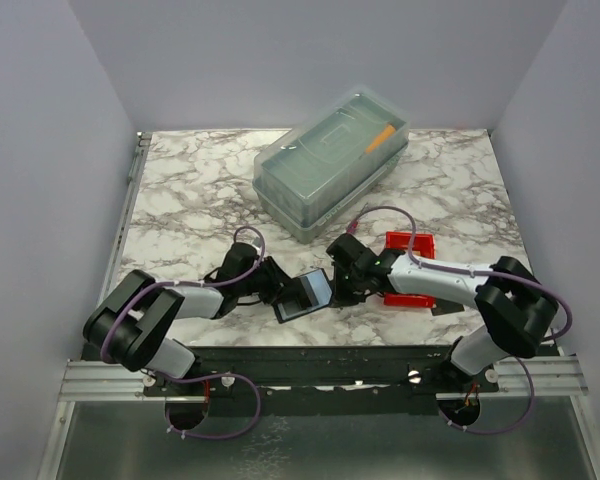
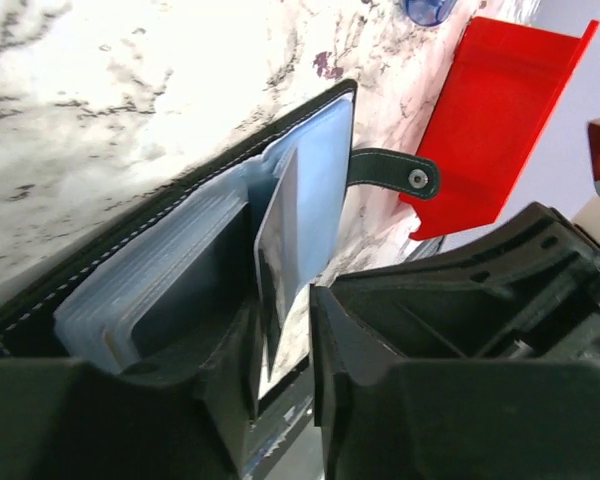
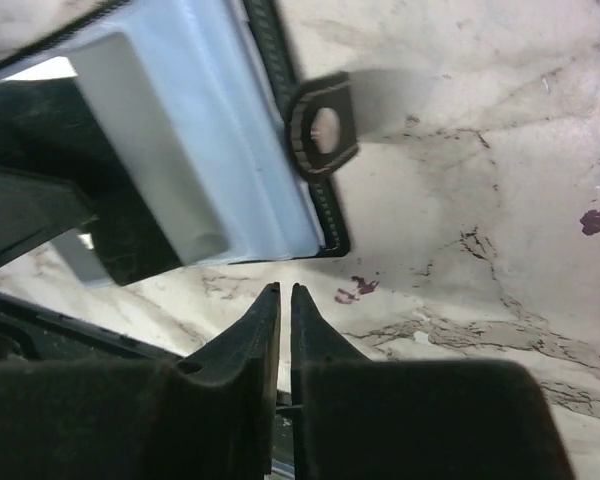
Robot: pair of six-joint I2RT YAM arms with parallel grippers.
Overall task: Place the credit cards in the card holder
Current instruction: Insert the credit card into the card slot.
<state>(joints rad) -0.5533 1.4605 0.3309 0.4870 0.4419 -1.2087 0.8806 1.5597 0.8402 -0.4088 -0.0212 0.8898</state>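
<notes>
Card holder (image 2: 170, 270) open on table (image 3: 460, 230), between both arms. Credit card (image 2: 278, 235) stands partway in clear sleeve (image 2: 325, 170). Left tool (image 2: 285, 305) slightly spread around card's edge, not pinching. Right tool (image 3: 285, 290) pressed together, empty, near strap (image 2: 395, 172). Best: push card along sleeve, brace holder. Marble looks slick; red bin (image 2: 500, 110) close, clear box (image 1: 330, 165) behind.

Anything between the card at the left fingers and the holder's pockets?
Nothing visible. The card stands edge-on between the left fingers, its far end against the clear pockets of the open holder; the strap lies off to the side.
</notes>
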